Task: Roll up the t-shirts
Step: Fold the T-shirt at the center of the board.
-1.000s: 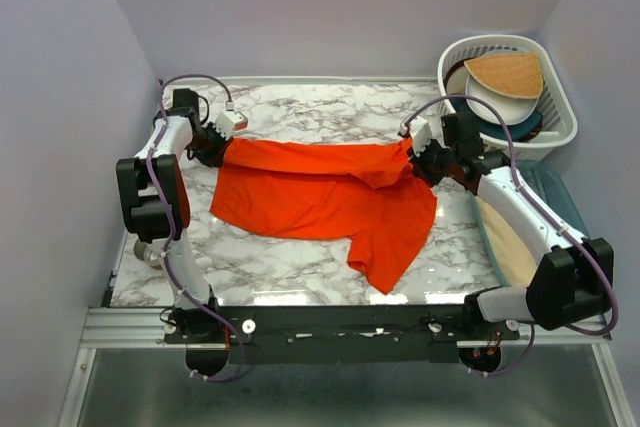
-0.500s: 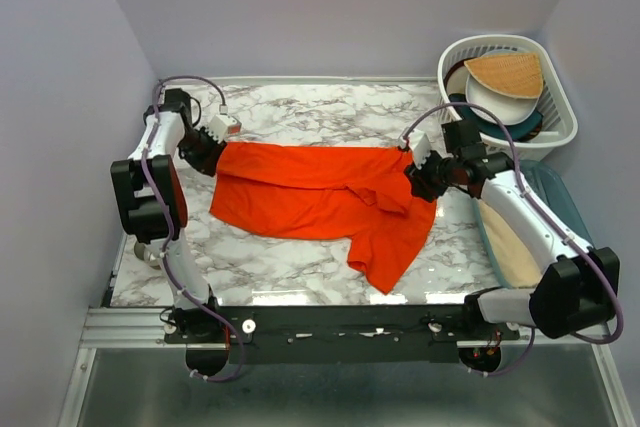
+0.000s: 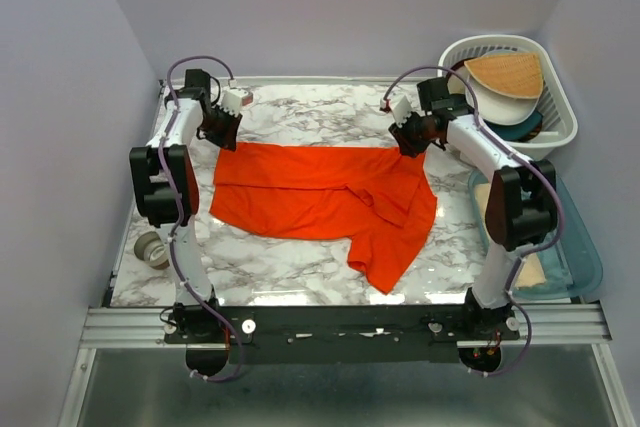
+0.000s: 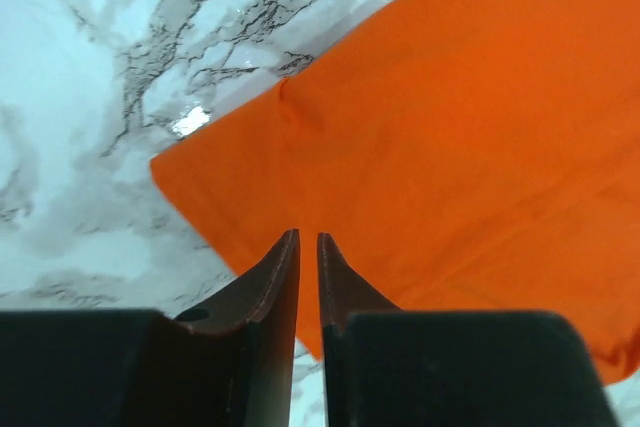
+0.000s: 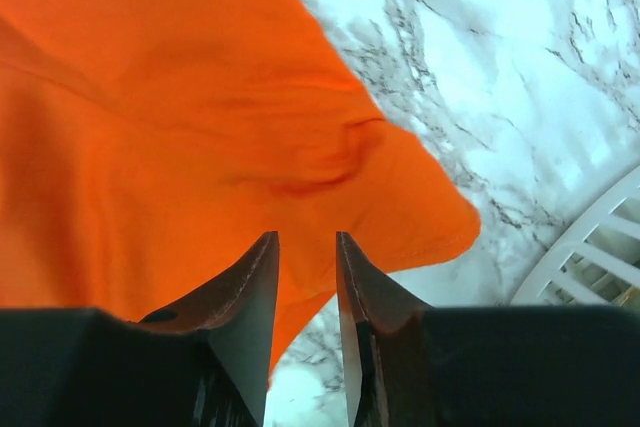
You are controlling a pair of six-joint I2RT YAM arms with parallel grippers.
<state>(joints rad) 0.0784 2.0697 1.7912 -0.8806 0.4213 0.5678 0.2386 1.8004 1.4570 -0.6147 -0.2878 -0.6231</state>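
Left claw [image 4: 308,239] and right claw [image 5: 306,237] hover slightly parted, empty, above the flat-lying orange t-shirt's [image 3: 310,197] far corners, seemingly ready for rolling.

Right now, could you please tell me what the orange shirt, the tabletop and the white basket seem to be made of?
Orange t-shirt: thin soft matte fabric, probably cotton knit; it lies in limp folds.
Tabletop: glossy marble-look surface, grey veins and light glare; stone or laminate, unclear.
White basket: likely moulded plastic, with slotted walls.
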